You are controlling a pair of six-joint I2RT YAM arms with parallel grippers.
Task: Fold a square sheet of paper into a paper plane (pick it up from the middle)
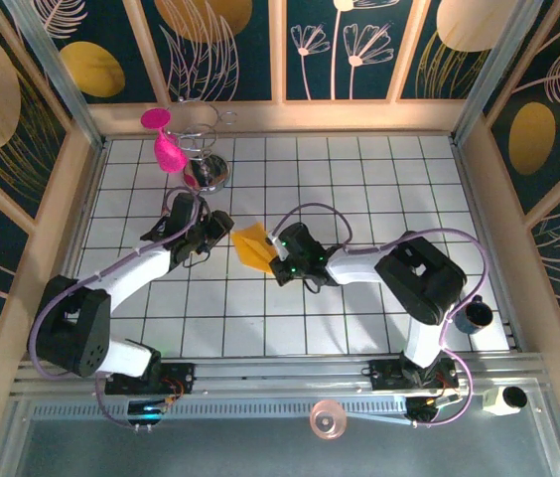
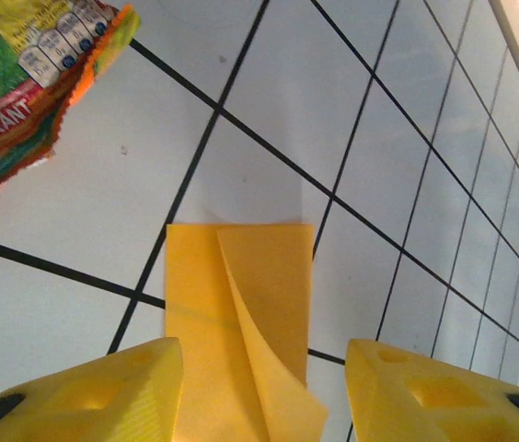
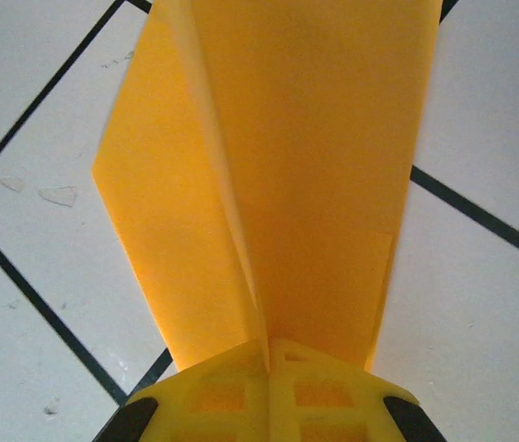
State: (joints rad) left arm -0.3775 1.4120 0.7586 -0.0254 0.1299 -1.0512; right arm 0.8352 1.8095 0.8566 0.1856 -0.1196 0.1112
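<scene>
The orange-yellow sheet of paper is folded into a narrow paper plane (image 1: pixel 251 245) with a centre crease, lying low over the white tiles mid-table. My right gripper (image 1: pixel 274 254) is shut on its near end; in the right wrist view the paper plane (image 3: pixel 287 166) fans out from the closed yellow fingertips (image 3: pixel 269 354). My left gripper (image 1: pixel 222 236) faces it from the left. In the left wrist view the plane (image 2: pixel 241 313) lies between the two yellow fingers (image 2: pixel 103 396), which stand apart and do not touch it, one flap curling up.
A crinkly red-and-yellow snack packet (image 2: pixel 29 92) lies just ahead-left of my left gripper. A pink object (image 1: pixel 166 149) and a wire stand on a metal base (image 1: pixel 208 169) sit at the back left. A dark cup (image 1: pixel 474 316) stands at the right edge.
</scene>
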